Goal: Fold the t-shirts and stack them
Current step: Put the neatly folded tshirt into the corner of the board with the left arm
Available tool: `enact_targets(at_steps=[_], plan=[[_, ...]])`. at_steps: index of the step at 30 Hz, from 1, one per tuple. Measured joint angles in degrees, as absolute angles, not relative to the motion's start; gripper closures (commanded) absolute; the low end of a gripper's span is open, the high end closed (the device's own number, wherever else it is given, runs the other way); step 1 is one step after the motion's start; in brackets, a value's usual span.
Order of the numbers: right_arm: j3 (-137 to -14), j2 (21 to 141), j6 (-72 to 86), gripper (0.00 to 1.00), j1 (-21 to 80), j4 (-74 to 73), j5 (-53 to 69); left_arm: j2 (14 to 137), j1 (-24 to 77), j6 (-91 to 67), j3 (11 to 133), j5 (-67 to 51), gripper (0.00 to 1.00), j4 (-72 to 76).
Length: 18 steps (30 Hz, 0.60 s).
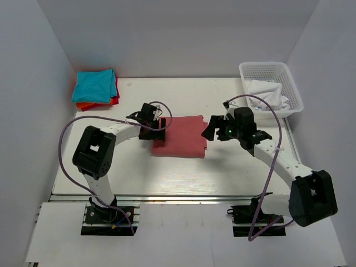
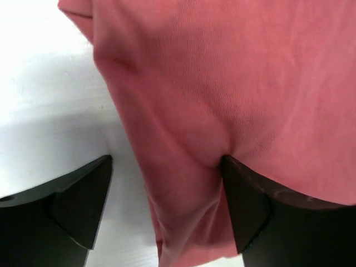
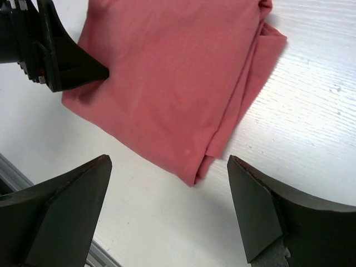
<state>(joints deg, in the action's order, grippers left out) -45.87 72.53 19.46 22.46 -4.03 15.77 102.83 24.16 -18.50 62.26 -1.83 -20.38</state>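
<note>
The salmon shirt [image 1: 179,136] lies flat in the middle of the surface [image 1: 167,172], folded into a rectangle. Its left edge is at the left tool [image 1: 157,127] and its right edge is just beside the right tool [image 1: 210,129].

The left tool is spread and pinches nothing. In its wrist view one finger [image 2: 250,211] touches the cloth where it creases, and the other [image 2: 72,206] sits over bare surface. The shirt's edge runs between them.

The right tool is also spread wide and holds nothing. It is poised above a corner of the shirt, where layered fold edges show.

Bare surface lies open on both the near and far sides of the shirt. A stack [image 1: 95,89] of teal, red and orange shirts sits in the far left corner, well apart. A basket [image 1: 264,64] holding white cloth [image 1: 267,92] stands in the far right corner.
</note>
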Motion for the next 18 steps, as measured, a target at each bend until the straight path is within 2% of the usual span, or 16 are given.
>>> enact_targets(at_steps=[4, 8, 11, 12, 13, 18], plan=[[-45.19, 70.72, 18.96, 0.10, 22.46, -5.87, 13.43, 106.17, 26.13, -18.52, 65.78, 1.02, 0.21, -20.84], [-45.15, 69.17, 18.65, 0.10, 22.46, -7.33, 10.52, 109.10, 28.08, -19.03, 68.79, 4.08, 0.40, -20.47], [-45.01, 67.96, 18.41, 0.10, 22.46, -7.62, 8.62, 110.63, 29.30, -19.97, 70.04, 4.25, 0.65, -19.66], [-44.86, 67.53, 18.33, 0.10, 22.46, -7.60, 7.90, 111.04, 29.54, -20.03, 70.41, 3.86, 0.92, -19.29], [-44.60, 67.11, 18.20, 0.10, 22.46, -7.62, 7.35, 111.35, 29.76, -20.36, 70.76, 3.88, 1.00, -19.18], [-43.33, 65.78, 17.32, 0.10, 22.46, -7.77, 4.93, 112.81, 29.91, -20.18, 73.80, 4.03, 1.00, -20.05]])
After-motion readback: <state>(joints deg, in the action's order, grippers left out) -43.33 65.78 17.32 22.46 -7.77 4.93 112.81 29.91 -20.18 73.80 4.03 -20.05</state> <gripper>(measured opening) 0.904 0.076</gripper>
